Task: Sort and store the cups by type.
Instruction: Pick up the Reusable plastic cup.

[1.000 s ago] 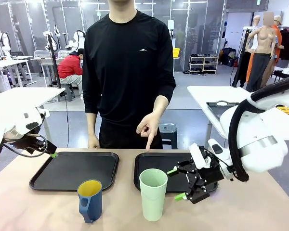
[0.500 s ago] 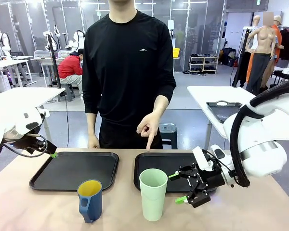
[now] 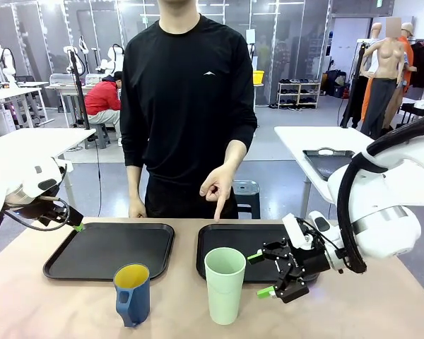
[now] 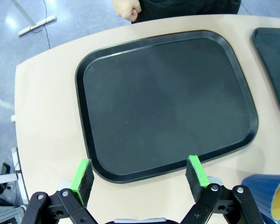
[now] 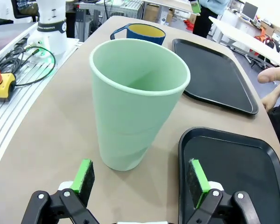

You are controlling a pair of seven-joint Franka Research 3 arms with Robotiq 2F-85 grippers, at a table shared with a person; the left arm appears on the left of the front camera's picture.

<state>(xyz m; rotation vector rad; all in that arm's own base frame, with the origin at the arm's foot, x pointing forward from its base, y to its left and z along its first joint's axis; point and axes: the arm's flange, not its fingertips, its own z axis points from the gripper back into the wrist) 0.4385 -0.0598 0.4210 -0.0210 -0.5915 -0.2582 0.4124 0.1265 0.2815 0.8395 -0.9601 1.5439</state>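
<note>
The tall mint-green tumbler [image 3: 225, 286], a smooth matte plastic cone flaring toward its rim, is standing upright on the tan table [image 3: 56, 304], just at the six o'clock edge of the right tray [image 3: 247, 236]. The right gripper [image 3: 260, 275] is hovering at the tumbler's three o'clock with its jaws spread wide and nothing between them. In the right wrist view the green pads [image 5: 84, 175] are sitting farther apart than the cup's base and are not touching it.

The shorter dark blue mug [image 3: 132, 295], glossy with a yellow inside and a chunky handle, is standing at the tumbler's nine o'clock, near the left tray's [image 3: 106, 247] front rim. Both trays are flat black plastic rectangles with rounded corners and raised lips.

The left gripper [image 4: 139, 173] is hanging fully open and empty over the left tray's edge.

The person's hand [image 3: 218, 189] is pointing one finger down at the right tray from twelve o'clock.
</note>
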